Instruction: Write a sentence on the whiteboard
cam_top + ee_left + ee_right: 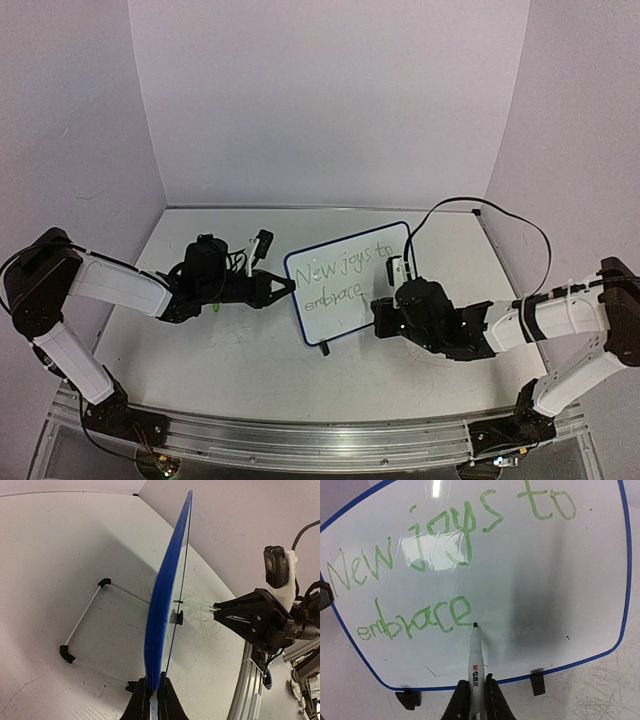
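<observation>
1. Sentence [465, 545]: green handwriting in two lines on the whiteboard [560, 590]. "New joys to" runs along the top and "embrace" sits lower left. The strokes are thin and a little glare-washed in the upper line.
2. Whiteboard position: it stands propped near the middle of the table [230, 360], between the two arms. Its written face is turned toward the right arm. The blue rim runs all round, and two black feet [536, 682] rest on the tabletop along its lower edge.
3. Marker [476, 655]: white barrel with a dark tip, pointing up the board. The tip is at the surface just right of the final "e" of "embrace", below the upper line.
4. Right gripper [475, 690]: its fingers [460, 700] are clenched on the marker's barrel, one on each side. They sit low in front of the board's bottom rim, clear of the lettering.
5. Left gripper [152, 695]: it is clamped on the board's side edge, a finger on each face. The left wrist view shows the board edge-on, so the writing is not readable there.
6. Wire stand [82, 625]: a thin rod frame with black corner caps, lying on the table behind the board's blue back.
</observation>
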Robot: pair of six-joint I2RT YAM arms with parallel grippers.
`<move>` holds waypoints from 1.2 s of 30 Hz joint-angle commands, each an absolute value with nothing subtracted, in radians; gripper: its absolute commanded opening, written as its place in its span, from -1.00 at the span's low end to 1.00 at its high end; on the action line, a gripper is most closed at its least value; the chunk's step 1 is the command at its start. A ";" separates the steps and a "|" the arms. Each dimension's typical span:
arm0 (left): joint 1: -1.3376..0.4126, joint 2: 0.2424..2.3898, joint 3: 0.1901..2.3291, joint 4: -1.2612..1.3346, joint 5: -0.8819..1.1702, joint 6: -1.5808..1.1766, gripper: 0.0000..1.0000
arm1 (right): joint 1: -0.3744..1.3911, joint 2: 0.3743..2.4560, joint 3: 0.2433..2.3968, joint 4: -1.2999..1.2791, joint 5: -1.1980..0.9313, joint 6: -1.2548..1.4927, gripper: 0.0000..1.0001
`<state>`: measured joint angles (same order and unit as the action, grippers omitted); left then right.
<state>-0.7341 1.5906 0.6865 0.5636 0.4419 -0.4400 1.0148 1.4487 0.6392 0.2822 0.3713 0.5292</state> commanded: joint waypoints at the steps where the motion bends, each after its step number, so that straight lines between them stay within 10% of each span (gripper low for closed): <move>1: -0.738 1.590 0.707 0.495 0.446 -0.415 -1.00 | 1.004 1.380 0.624 0.324 0.351 0.487 -1.00; 31: -0.738 1.586 0.714 0.488 0.446 -0.417 -1.00 | 0.977 1.302 0.611 0.292 0.330 0.477 -1.00; 36: -0.738 1.552 0.710 0.483 0.423 -0.424 -0.69 | 0.976 1.120 0.560 0.184 0.396 0.481 -1.00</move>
